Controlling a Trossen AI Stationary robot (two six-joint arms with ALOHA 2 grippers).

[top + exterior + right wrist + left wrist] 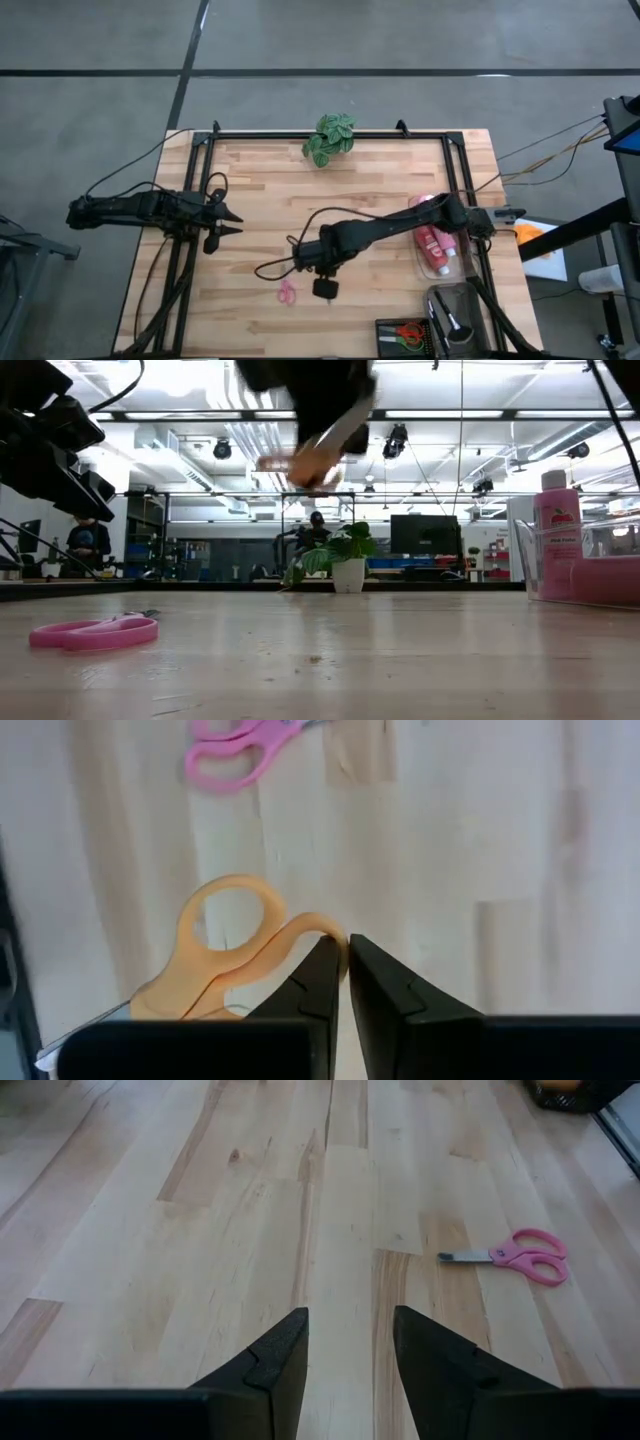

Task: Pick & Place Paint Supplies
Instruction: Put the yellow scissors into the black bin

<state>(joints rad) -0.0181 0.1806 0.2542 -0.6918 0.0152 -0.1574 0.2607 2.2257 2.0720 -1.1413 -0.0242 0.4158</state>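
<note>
right pincer [343, 970] clenched on orange scissors [225, 955]; left pincer [350, 1355] parted, grasping nothing

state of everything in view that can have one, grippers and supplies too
right gripper: shut on the orange scissors, up off the table
orange scissors: held by a handle loop, in the air
pink scissors: lying flat on the table, blades closed
left gripper: open, empty, near the table's left edge
pink bottles: in the clear tray, one standing upright
clear tray: holding bottles, at the table's right edge
plant: upright at the far edge
</note>
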